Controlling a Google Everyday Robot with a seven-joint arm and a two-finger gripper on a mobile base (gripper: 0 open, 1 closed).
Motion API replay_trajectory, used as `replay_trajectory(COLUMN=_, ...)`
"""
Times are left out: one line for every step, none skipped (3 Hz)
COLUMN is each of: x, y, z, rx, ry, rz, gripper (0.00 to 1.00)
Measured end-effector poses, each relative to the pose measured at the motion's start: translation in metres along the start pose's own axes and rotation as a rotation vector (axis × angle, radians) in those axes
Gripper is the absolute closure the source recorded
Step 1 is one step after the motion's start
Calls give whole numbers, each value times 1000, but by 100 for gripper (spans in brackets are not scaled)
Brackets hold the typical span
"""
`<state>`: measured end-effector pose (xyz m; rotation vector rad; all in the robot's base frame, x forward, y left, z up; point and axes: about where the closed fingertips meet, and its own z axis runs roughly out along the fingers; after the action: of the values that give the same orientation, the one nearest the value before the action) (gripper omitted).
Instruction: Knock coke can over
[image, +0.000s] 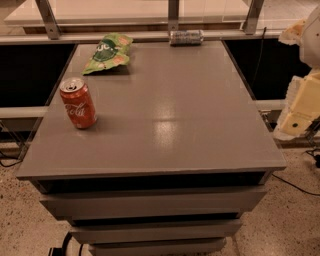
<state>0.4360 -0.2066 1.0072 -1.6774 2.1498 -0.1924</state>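
The coke can (78, 103) stood upright on the grey cabinet (190, 130), close to the cabinet's left edge and somewhat nearer its front than its back. Its silver top faced up, so the task was not yet done: a knocked can would have lain on its side. Bare cabinet top lay all round it, which in my judgement left it room to fall without striking anything. The green snack bag (108, 52) lay flat toward the cabinet's far left corner, well apart from the can. The silver-grey can (186, 37) lay on its side along the cabinet's far edge (a distractor, most likely, being the wrong colour). The gripper (299, 107) hung off the cabinet's right side, outside its edge and about level with the middle of that side; it was open. It was across the whole cabinet top from the can, so the next move would probably call for a long reach leftward, ending in a sideways push high on the can's wall, where a light touch should tip it rather than slide it.
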Motion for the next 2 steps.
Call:
replay_trajectory(x=0, y=0, z=0, rx=0, ry=0, rz=0, gripper=0)
replay_trajectory(x=-3, y=0, z=-1, rx=0, ry=-18, rz=2, gripper=0)
